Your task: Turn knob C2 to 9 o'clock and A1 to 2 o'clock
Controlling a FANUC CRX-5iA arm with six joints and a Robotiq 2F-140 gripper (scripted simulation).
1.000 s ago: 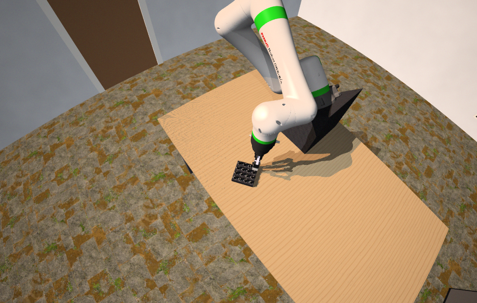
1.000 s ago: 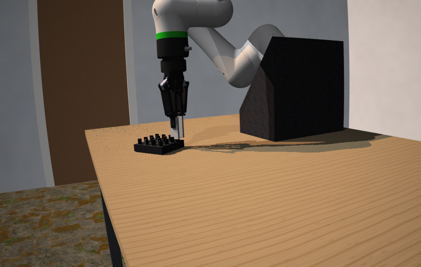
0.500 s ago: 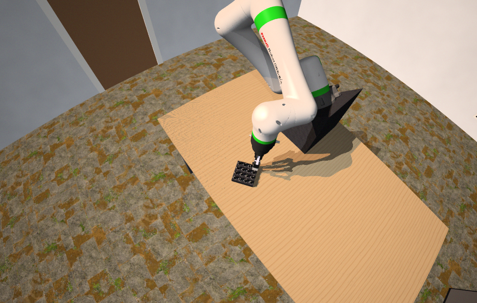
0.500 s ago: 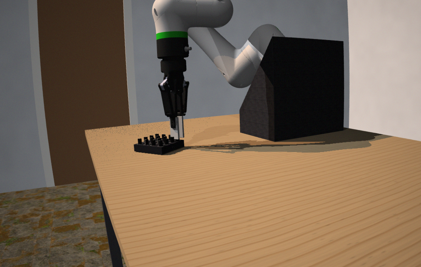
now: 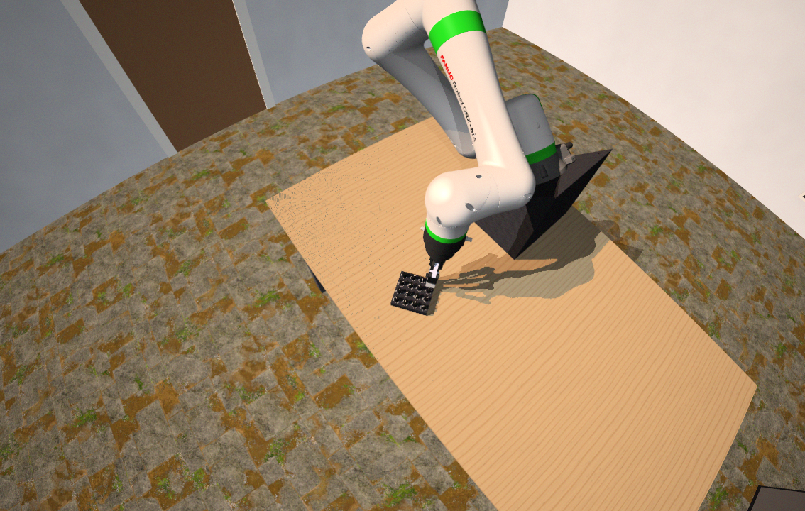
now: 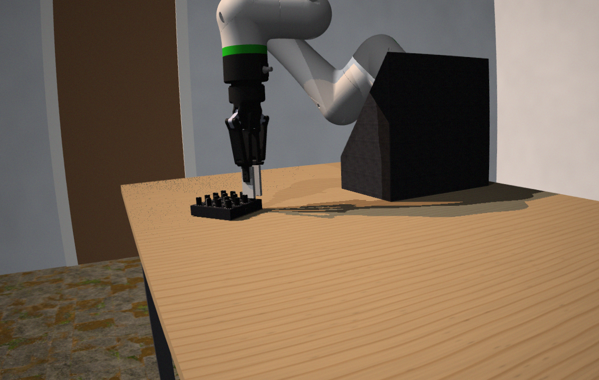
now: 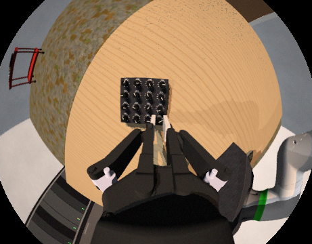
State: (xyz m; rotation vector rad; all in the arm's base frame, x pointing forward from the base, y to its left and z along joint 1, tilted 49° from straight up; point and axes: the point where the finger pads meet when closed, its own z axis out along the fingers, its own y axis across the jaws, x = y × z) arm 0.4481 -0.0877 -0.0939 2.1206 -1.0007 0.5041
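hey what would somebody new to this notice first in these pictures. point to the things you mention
Probably the big white arm (image 5: 488,121) (image 6: 273,21), reaching over the wooden table (image 5: 558,381) (image 6: 386,283) (image 7: 196,51). Next, the small black knob box (image 5: 412,310) (image 6: 211,212) (image 7: 131,101) beneath its jaws. In the exterior view, a bulky dark block (image 6: 439,122) stands at the right.

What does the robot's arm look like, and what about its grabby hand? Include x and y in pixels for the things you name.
The arm (image 5: 488,121) (image 6: 299,18) is smooth, rounded and whitish, with bright green bands and red and black writing. The gripper (image 5: 431,284) (image 6: 252,191) (image 7: 159,120) is mostly black, with two thin linked fingers, pale flat fingertips and small silvery bits at its joints.
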